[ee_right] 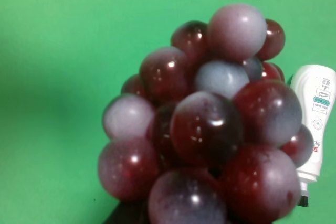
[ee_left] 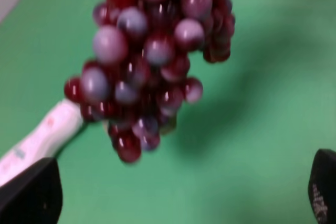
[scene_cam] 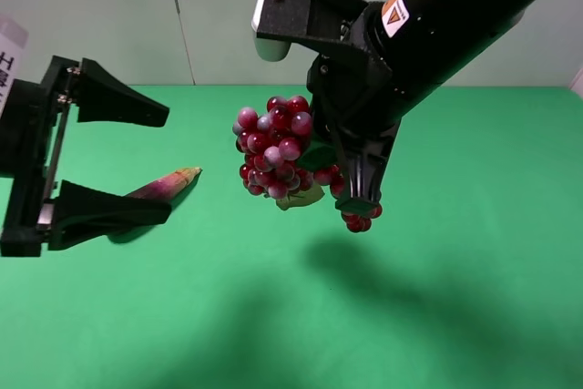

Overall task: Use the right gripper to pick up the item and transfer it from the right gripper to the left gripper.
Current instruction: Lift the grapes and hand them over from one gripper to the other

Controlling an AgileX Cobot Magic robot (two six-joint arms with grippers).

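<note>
The grapes, a dark red and purple bunch with a small green leaf, hang in the air above the green table. My right gripper is shut on their right part and holds them up. The bunch fills the right wrist view and the left wrist view. My left gripper is open at the left, jaws spread wide and pointing at the grapes, a short way from them. Its fingertips show at the corners of the left wrist view.
A purple eggplant lies on the green table partly behind the lower left jaw in the high view. A white bottle lies under the grapes, also seen in the left wrist view.
</note>
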